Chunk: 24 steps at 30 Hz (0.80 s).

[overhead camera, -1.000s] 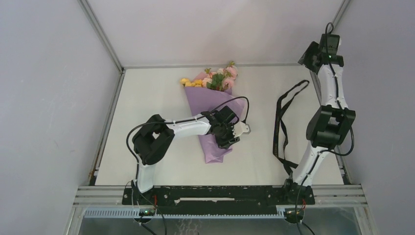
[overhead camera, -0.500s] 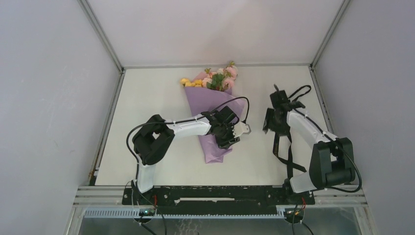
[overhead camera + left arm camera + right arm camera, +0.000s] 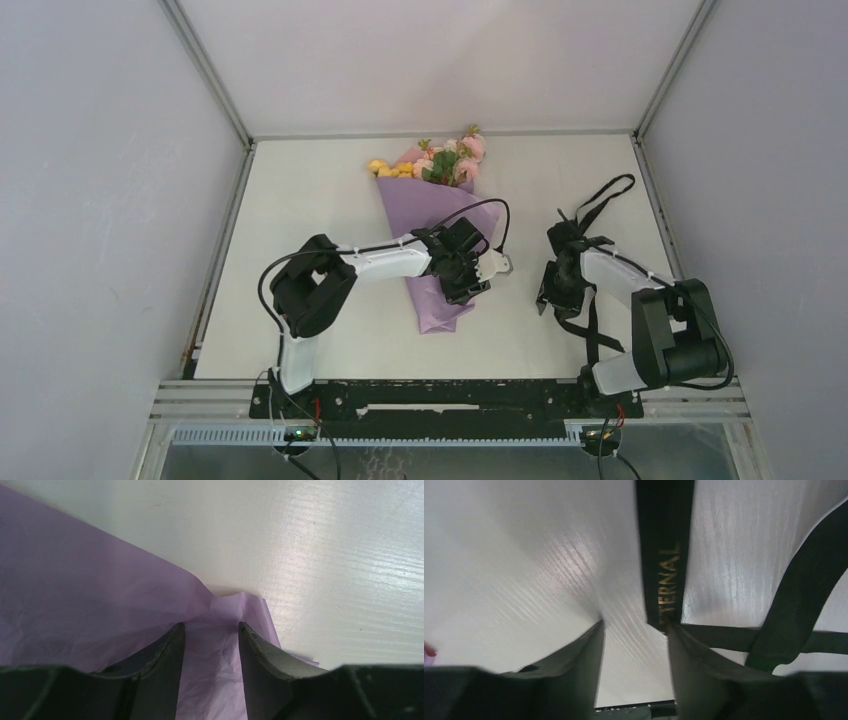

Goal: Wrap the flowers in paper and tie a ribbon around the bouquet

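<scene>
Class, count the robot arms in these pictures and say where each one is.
2. The left arm reaches over the narrow end of the bouquet in the middle; the right arm bends over the black ribbon to the right. None looks hidden.

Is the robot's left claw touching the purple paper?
Touching. In the left wrist view, the left gripper has both fingers against the paper, which fills the space between them with no gap and puckers at their tips.

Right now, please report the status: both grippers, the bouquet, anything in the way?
Left gripper part open on bouquet, low on its paper. Right gripper open, ribbon strand at one finger's edge, not gripped. No obstacle seen.
</scene>
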Each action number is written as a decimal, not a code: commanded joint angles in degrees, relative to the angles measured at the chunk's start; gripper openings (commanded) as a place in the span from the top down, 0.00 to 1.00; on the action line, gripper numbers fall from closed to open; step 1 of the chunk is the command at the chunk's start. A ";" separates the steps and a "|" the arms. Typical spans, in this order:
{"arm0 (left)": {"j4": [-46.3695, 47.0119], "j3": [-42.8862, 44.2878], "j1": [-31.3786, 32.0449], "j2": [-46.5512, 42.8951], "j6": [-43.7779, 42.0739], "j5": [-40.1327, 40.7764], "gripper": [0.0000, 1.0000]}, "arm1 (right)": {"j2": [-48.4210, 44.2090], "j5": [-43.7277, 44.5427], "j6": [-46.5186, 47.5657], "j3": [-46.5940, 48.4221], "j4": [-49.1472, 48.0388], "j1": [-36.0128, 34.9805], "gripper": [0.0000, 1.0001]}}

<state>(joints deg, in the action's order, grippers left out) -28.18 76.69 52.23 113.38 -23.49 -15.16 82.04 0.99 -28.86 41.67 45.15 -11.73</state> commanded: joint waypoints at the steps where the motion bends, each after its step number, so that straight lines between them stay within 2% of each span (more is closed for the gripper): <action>1: -3.38 -3.12 0.20 1.74 -0.27 1.11 0.51 | 3.59 -4.86 -0.71 -1.15 -7.89 -1.07 0.57; 3: -3.38 -3.04 0.18 1.74 -0.30 1.11 0.51 | 4.39 -9.51 -1.43 -1.19 -10.66 -2.91 0.81; 5: -3.40 -2.87 0.22 1.90 -0.24 0.81 0.51 | 3.77 -17.28 -3.74 -1.51 -15.93 -6.23 0.96; 8: -3.46 -2.85 0.24 1.95 -0.06 0.55 0.51 | 2.15 -30.42 -12.19 -1.98 -28.18 -9.03 1.00; 10: -3.52 -3.02 0.19 1.76 -0.15 0.50 0.51 | 0.26 -31.00 -16.54 -1.92 -31.86 -9.44 1.00; 11: -3.52 -3.11 0.18 1.67 -0.23 0.59 0.51 | -0.66 -28.64 -16.61 -1.18 -30.43 -9.26 0.92; 13: -3.53 -3.28 0.22 1.42 -0.35 0.73 0.51 | -2.14 -20.54 -14.00 0.86 -23.29 -7.65 0.59; 14: -3.54 -3.29 0.21 1.38 -0.44 0.70 0.51 | -3.14 -17.09 -12.51 1.69 -20.35 -5.89 0.51; 19: -3.39 -3.12 0.20 1.83 -0.46 0.55 0.51 | -7.61 -9.31 -3.19 8.07 -15.18 -0.07 0.32; 22: -3.37 -3.12 0.22 1.92 -0.51 0.62 0.51 | -3.84 -19.95 2.77 11.37 -23.85 0.73 0.23; 24: -3.48 -3.20 0.20 1.80 -0.56 0.93 0.50 | 4.32 -25.69 4.43 14.87 -27.70 0.90 0.13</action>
<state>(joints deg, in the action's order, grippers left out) -27.59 76.49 52.27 113.30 -23.55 -15.11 78.00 -15.44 -31.83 50.65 26.74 -10.79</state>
